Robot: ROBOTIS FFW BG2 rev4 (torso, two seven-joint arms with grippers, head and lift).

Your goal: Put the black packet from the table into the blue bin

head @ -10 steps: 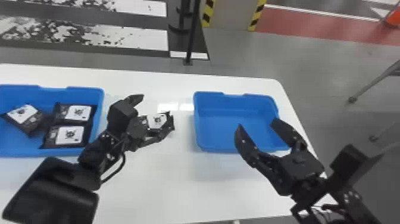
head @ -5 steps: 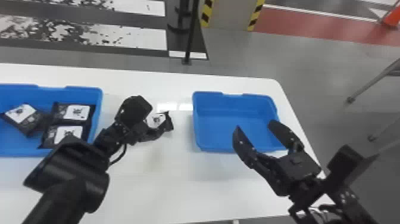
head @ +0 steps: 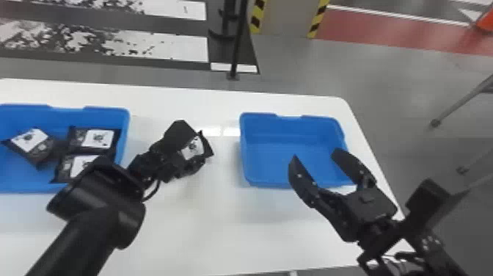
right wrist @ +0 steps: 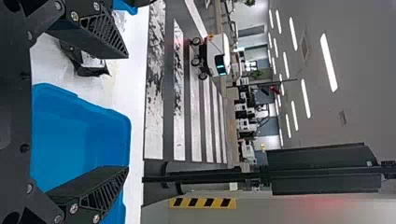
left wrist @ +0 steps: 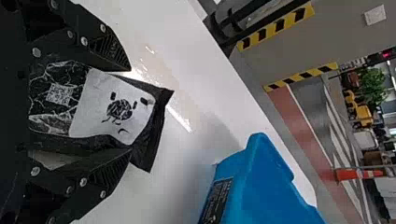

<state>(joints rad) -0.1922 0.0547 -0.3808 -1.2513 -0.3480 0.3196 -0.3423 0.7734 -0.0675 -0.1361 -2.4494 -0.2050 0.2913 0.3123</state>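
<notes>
Loosely, black packet (left wrist: pixel 114 109), between left claw (head: pixel 198 148) fingers

We take this for an indoor robotics lab: on the far floor we see crosswalk stripes (right wrist: pixel 179 93), a traffic cone (left wrist: pixel 346 174) and a wheeled robot (right wrist: pixel 216 53).
</notes>
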